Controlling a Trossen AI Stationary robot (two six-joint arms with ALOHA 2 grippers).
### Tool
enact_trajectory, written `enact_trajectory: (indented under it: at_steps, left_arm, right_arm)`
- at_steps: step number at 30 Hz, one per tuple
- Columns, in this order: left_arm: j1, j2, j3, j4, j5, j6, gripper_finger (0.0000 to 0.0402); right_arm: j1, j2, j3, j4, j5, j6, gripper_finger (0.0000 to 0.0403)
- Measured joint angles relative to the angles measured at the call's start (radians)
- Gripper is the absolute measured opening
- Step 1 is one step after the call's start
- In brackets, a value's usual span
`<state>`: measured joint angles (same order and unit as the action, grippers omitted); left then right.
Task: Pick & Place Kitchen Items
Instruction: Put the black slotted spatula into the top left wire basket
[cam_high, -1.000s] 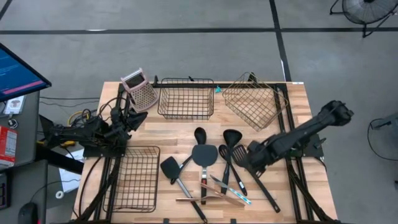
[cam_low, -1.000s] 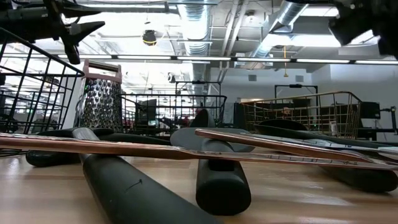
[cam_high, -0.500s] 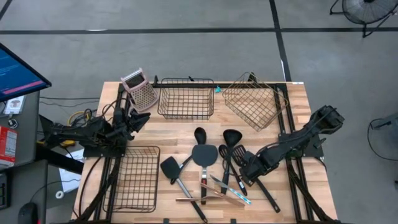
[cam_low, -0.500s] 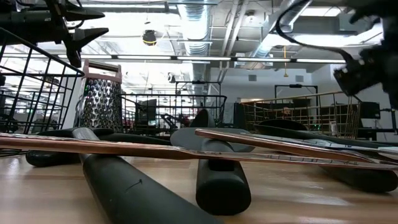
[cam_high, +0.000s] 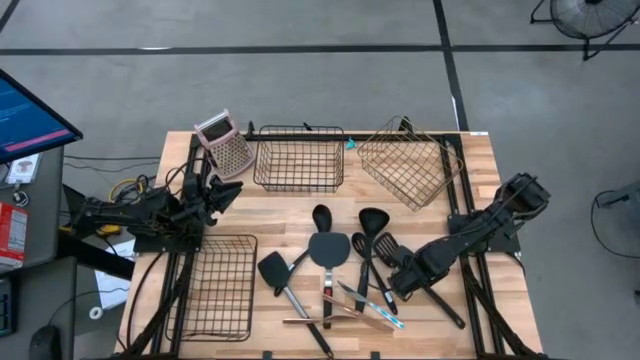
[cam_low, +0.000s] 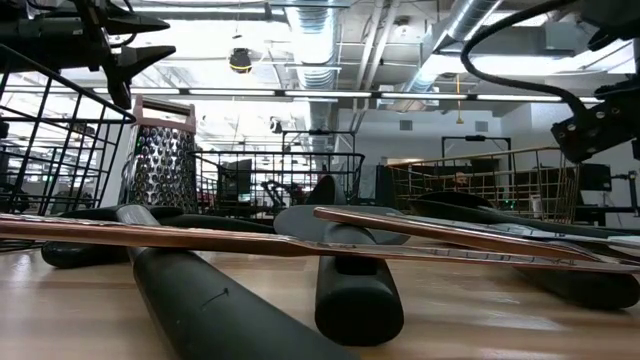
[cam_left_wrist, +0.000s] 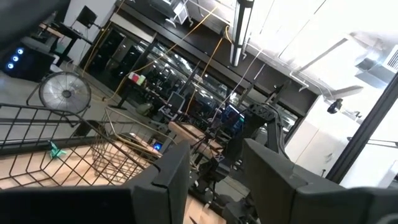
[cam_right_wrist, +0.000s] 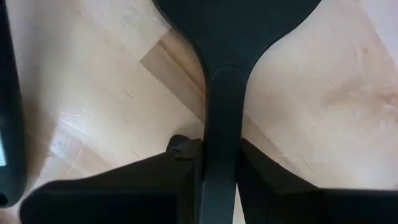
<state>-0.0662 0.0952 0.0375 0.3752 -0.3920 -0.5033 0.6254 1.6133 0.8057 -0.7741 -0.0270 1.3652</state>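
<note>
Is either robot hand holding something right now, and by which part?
The right hand grips a black spatula by its handle, just behind the blade. The left hand holds nothing.

Right pincer (cam_high: 397, 266) low over black slotted spatula (cam_high: 420, 285); left pincer (cam_high: 222, 192) raised near grater (cam_high: 224, 143).

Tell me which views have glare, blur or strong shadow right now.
Low view: ceiling lights glare, the near black handle is soft. Left wrist view: the ceiling blows out white and the fingers sit dark. Right wrist view: the spatula fills the frame, close and dark. High view: even light.
</note>
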Motion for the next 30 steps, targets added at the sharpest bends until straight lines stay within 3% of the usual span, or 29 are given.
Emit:
enact_trajectory:
  at_steps: [7, 13, 23, 30]
  left_arm:
    - [0.000, 0.000, 0.000, 0.000, 0.000, 0.000, 0.0133]
    - [0.000, -0.001, 0.000, 0.001, 0.000, 0.001, 0.0133]
    - [0.000, -0.001, 0.000, 0.002, 0.000, 0.000, 0.0133]
    - [0.000, -0.001, 0.000, 0.009, 0.000, -0.071, 0.0133]
  right_arm:
    - [0.002, -0.094, 0.001, 0.006, 0.023, 0.032, 0.0061]
    - [0.003, -0.248, 0.001, 0.029, 0.038, 0.032, 0.0061]
    - [-0.014, -0.505, 0.003, 0.173, 0.283, -0.036, 0.0061]
    - [-0.152, -0.563, 0.003, 0.355, 0.373, -0.254, 0.0061]
